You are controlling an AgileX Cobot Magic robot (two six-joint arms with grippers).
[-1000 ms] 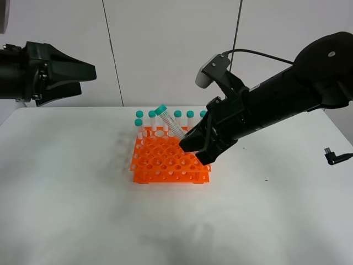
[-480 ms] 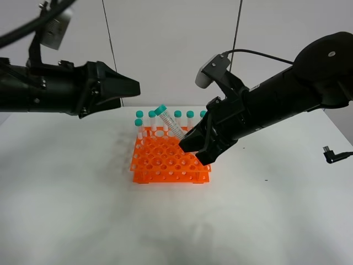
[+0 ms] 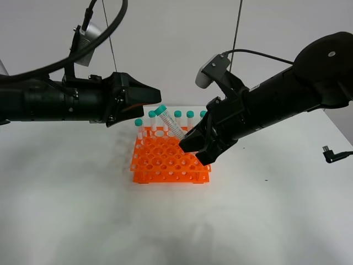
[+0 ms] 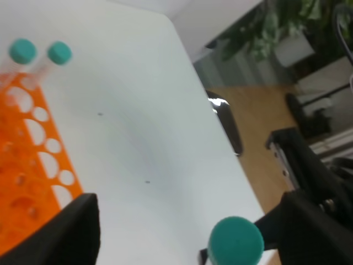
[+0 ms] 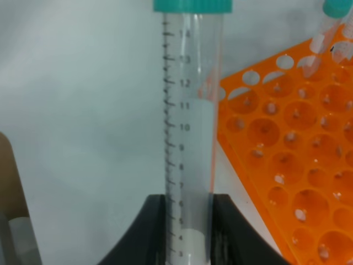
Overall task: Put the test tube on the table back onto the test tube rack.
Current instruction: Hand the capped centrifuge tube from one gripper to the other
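My right gripper (image 3: 189,143) is shut on the lower part of the test tube (image 3: 171,124), a clear tube with a teal cap (image 3: 160,110). It holds the tube tilted over the orange test tube rack (image 3: 165,163) on the white table (image 3: 83,210). The right wrist view shows the tube (image 5: 190,127) clamped between both fingers (image 5: 156,232), with the rack (image 5: 287,165) beside it. My left gripper (image 3: 152,103) hangs open just left of the cap, touching nothing. In the left wrist view the cap (image 4: 236,241) sits between the spread jaws, the rack (image 4: 25,171) to one side.
Several teal-capped tubes (image 3: 177,116) stand in the rack's back row; two of them (image 4: 23,51) show in the left wrist view. A black cable plug (image 3: 333,156) lies at the table's right edge. Beyond the table edge (image 4: 220,138) is floor with plants.
My left arm has swung in from the far left to just beside the held tube's cap, jaws still open. The right arm and the tube have not moved.
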